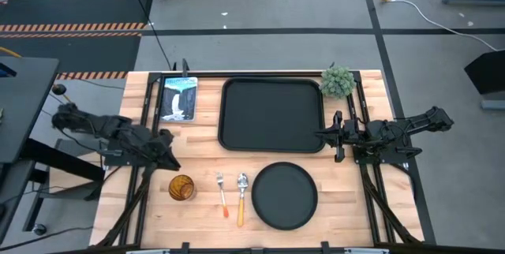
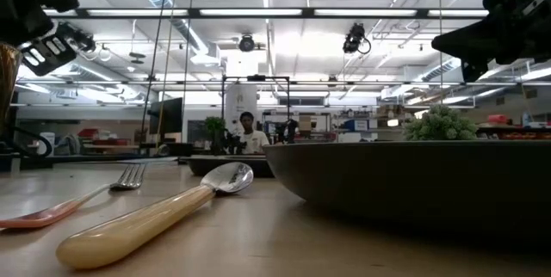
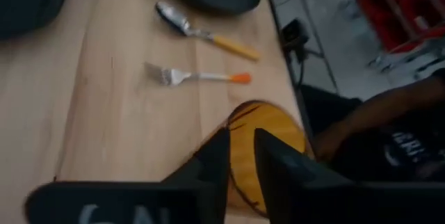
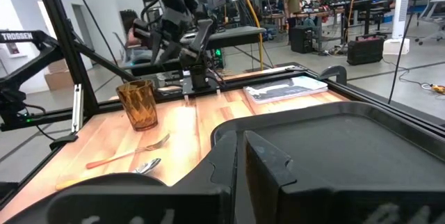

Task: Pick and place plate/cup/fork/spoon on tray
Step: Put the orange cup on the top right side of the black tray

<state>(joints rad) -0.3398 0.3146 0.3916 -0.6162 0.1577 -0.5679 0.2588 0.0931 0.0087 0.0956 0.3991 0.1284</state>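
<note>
The black tray (image 1: 272,116) lies at the table's middle, toward the far side. Near the front edge the round black plate (image 1: 284,195), the spoon (image 1: 241,199), the fork (image 1: 222,193) and the amber cup (image 1: 181,187) rest on the wood. My left gripper (image 1: 170,159) hovers just left of and above the cup (image 3: 268,137). Its fingers are a little apart and empty. My right gripper (image 1: 325,135) is shut and empty over the tray's right rim (image 4: 334,123).
A fuzzy green plant ball (image 1: 338,80) stands at the tray's far right corner. A flat picture panel (image 1: 178,98) lies left of the tray. Bare wood shows between the tray and the cutlery. A person's arm (image 3: 375,123) shows beyond the table's edge.
</note>
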